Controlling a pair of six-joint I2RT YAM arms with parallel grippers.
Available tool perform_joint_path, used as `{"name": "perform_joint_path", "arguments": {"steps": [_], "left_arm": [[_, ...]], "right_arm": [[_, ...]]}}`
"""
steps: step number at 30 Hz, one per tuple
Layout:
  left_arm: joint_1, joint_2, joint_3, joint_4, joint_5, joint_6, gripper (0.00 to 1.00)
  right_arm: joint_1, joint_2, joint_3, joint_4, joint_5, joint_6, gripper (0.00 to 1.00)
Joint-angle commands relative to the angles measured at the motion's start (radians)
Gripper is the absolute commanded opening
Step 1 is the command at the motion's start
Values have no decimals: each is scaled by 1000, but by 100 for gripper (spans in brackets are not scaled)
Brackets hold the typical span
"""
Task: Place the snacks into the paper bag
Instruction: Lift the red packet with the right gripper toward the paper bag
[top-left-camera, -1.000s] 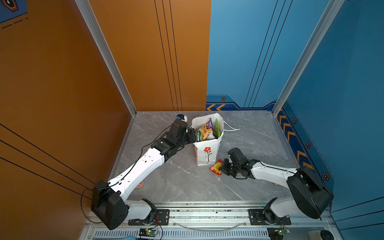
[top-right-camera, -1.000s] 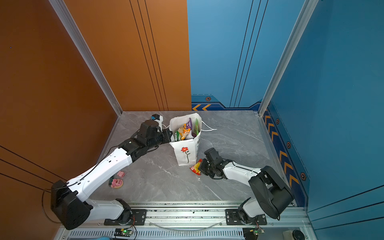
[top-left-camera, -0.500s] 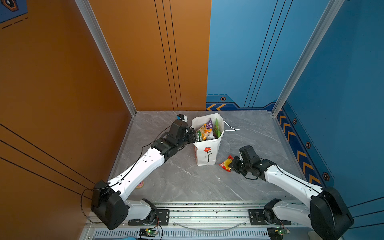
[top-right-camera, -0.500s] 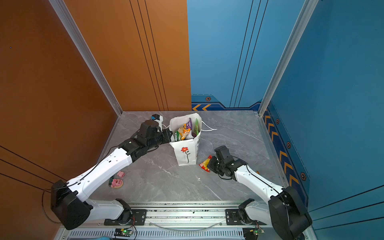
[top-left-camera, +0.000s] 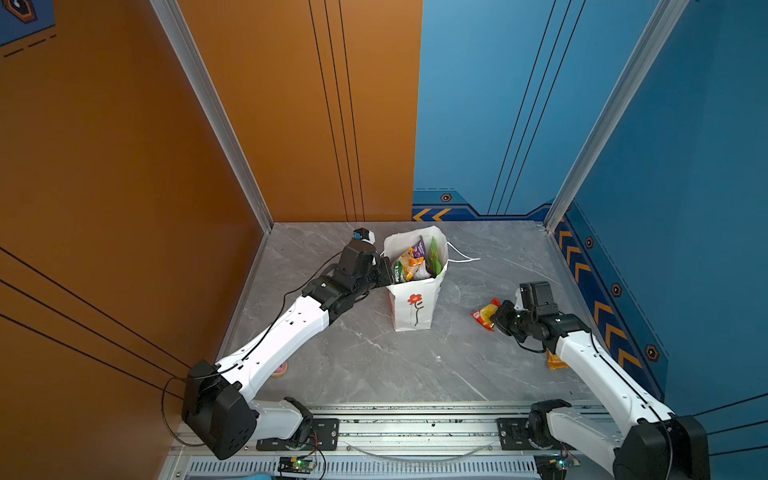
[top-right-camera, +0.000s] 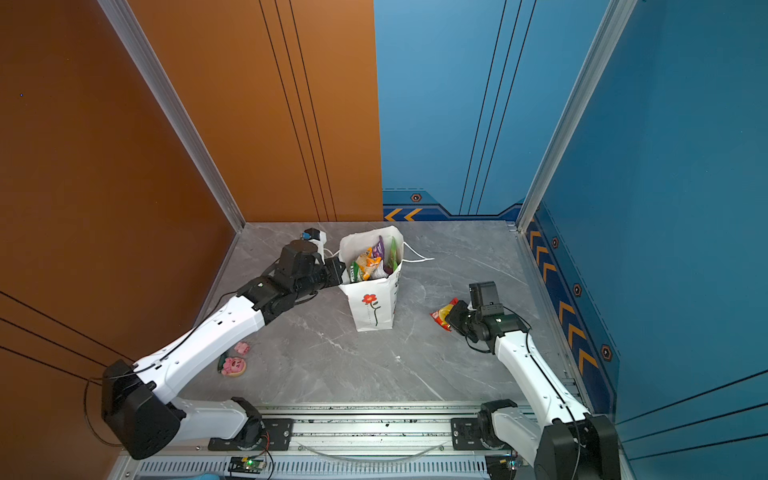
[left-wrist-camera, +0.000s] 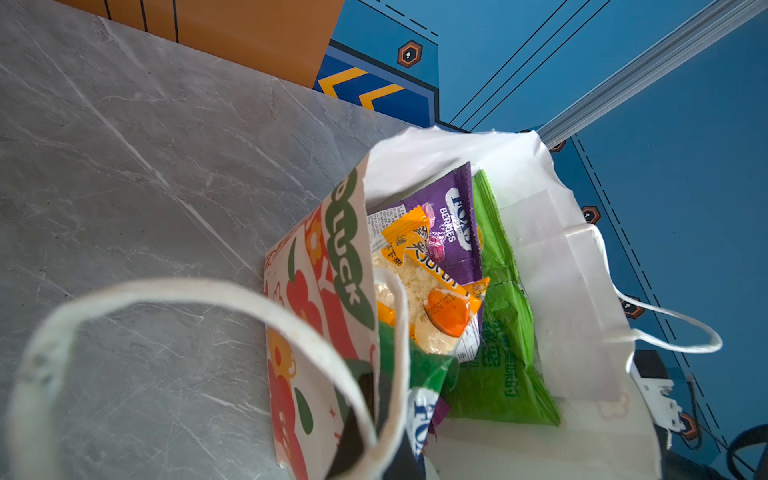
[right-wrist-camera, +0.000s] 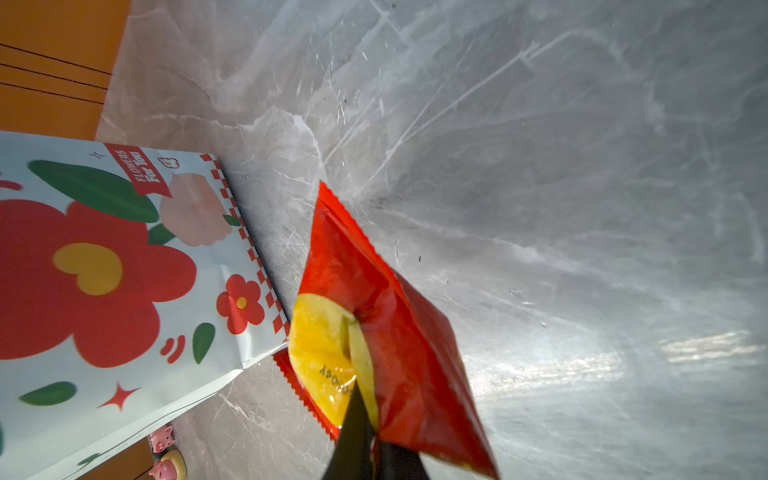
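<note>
The white paper bag (top-left-camera: 413, 305) is stood upright near the middle of the grey marbled table (top-left-camera: 374, 365), mouth open; its rim on the left arm's side is pinched by the closed left gripper (top-left-camera: 385, 272). Crinkly foil packets (left-wrist-camera: 449, 257), purple, orange and green, are packed inside up to the rim. To the bag's right, apart from it, a glossy red packet (right-wrist-camera: 386, 316) with a yellow circle is clamped at one end by the right gripper (top-left-camera: 497, 320). Open tabletop is left between bag and packet. An orange packet (top-left-camera: 556, 360) is seen near the right wall, partly hidden under the right arm.
</note>
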Motion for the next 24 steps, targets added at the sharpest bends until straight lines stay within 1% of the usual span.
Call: {"name": "perform_joint_path", "arguments": {"steps": [1, 6, 12, 17, 24], "left_arm": [[-8, -8, 29, 45, 8, 17, 0], [-9, -7, 30, 48, 6, 19, 0], [-13, -5, 30, 51, 9, 18, 0], [-17, -5, 30, 57, 11, 20, 0], [-20, -7, 30, 59, 14, 22, 0]], "right_arm": [[-57, -20, 67, -58, -42, -61, 5], [-125, -24, 159, -61, -65, -65, 5], [-148, -22, 278, -50, -60, -54, 5], [-141, -25, 358, -18, -50, -22, 5], [-74, -3, 511, -13, -14, -18, 5]]}}
